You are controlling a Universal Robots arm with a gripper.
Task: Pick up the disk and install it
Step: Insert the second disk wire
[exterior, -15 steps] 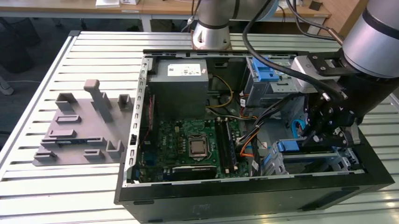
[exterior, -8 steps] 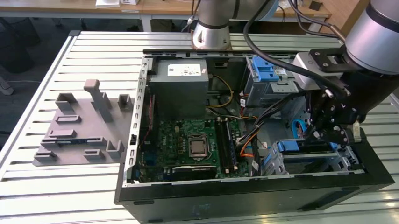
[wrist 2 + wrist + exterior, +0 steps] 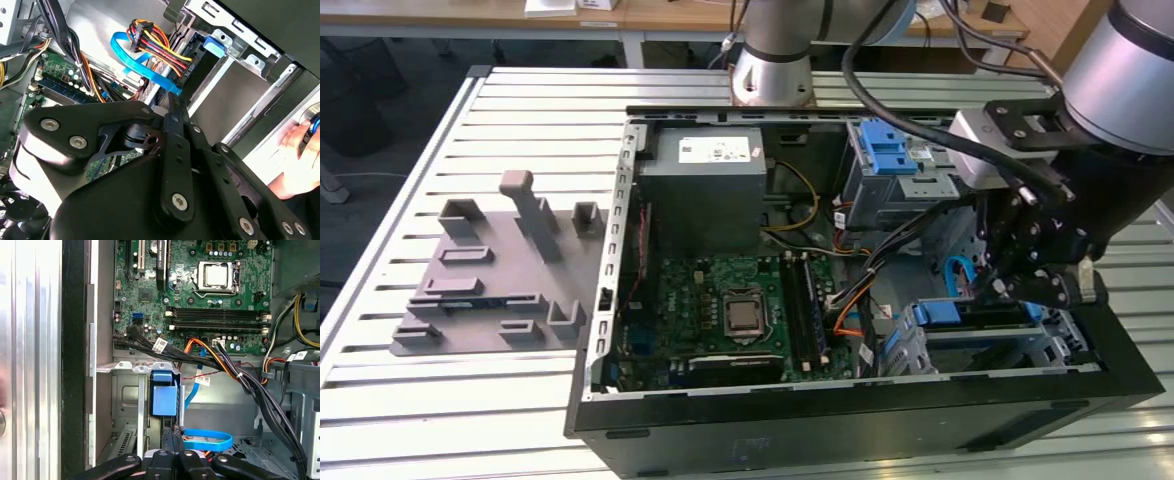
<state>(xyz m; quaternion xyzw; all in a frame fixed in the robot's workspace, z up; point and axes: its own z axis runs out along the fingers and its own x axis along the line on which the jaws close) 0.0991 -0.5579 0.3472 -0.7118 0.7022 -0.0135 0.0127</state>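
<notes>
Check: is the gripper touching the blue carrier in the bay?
Cannot tell. In the first wrist view the gripper meets the blue carrier edge-on; contact isn't plain. The exterior view hides the fingertips.

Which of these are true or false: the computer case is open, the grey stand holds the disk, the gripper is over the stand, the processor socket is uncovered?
1. The computer case lies open, its motherboard showing. True.
2. The grey stand holds the disk. False: its slots hold no disk; a blue carrier sits in the case's drive bay.
3. The gripper hangs over the grey stand. False: it is inside the case, at the drive bay on the exterior view's right.
4. The processor socket has no cooler on it. True.
</notes>
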